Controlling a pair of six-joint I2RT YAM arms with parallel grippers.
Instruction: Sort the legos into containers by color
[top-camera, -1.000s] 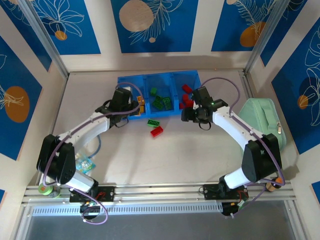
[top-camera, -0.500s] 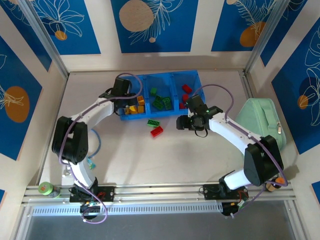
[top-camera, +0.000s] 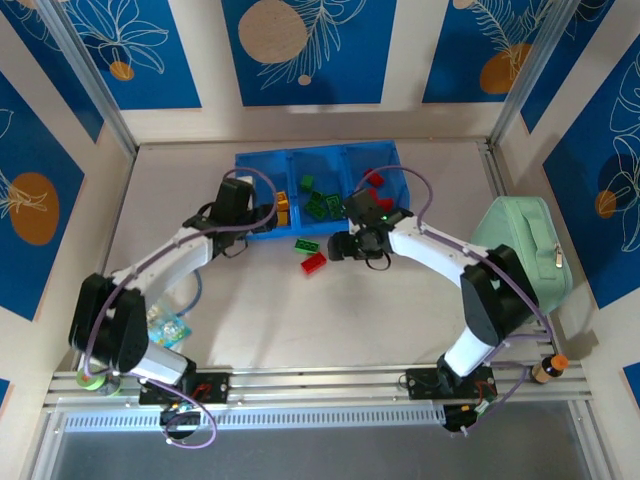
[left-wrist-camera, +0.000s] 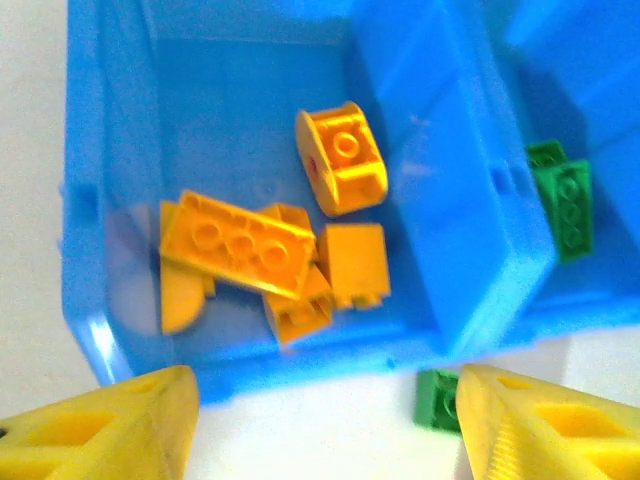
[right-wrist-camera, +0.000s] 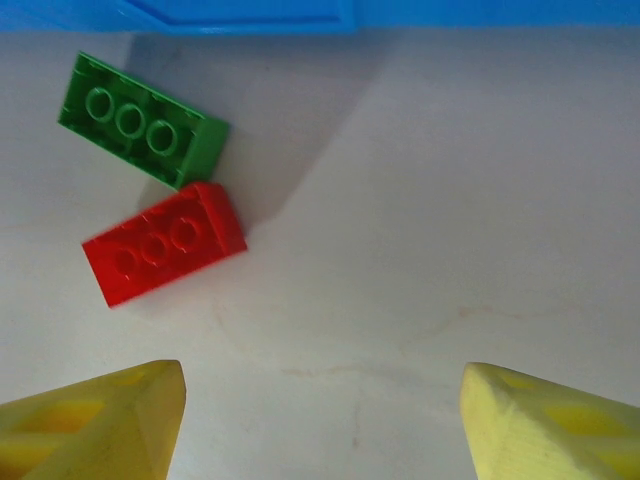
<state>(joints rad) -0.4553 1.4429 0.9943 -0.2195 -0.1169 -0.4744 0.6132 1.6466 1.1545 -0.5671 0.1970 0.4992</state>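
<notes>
Blue tray runs off the right wrist view's top edge; in the left wrist view, green bricks sit blurred, half-hidden behind its divider.

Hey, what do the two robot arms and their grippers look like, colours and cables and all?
The left arm and right arm have white links with black joints. A thin purple cable loops along each. The right wrist carries a small green light. The left gripper and right gripper have yellow, wedge-shaped fingers.

The left arm and right arm are white-shelled with black joints and looping purple cables. The left claw and right claw have yellow wedge fingers.
</notes>
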